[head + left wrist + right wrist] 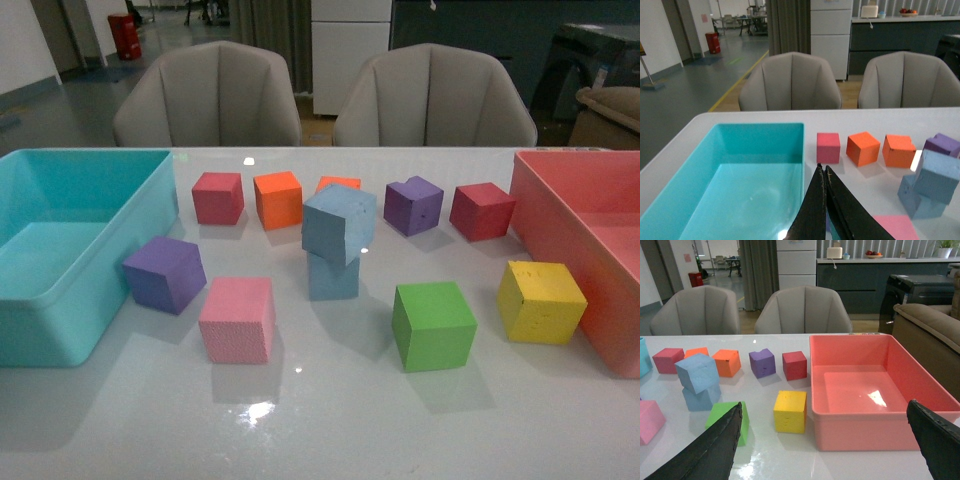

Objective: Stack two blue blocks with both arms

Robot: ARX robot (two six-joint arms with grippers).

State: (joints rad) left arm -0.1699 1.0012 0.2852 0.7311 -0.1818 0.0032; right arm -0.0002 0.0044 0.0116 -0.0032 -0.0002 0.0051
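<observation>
White and glossy, the tabletop carries everything here. At its left edge sits the turquoise bin, and at its right edge the pink bin; both look bare inside as far as the views reach. Beyond the far edge stand two beige chairs.

Between the bins lie the foam cubes. Near the middle of the table the two blue blocks are stacked: the upper blue block rests on the lower blue block, twisted and tilted so that it overhangs rather than sitting square. Along the far edge run a red cube, an orange cube, a second orange cube partly hidden behind the stack, a purple cube and a dark red cube. Nearer the front edge are another purple cube just beside the turquoise bin, a pink cube, a green cube and a yellow cube close to the pink bin.

Neither arm shows in the front view. The left gripper is held high and level, back from the turquoise bin, with its black fingers pressed together, nothing between them. The right gripper is spread wide, its fingers at opposite sides of the wrist view, holding nothing.
</observation>
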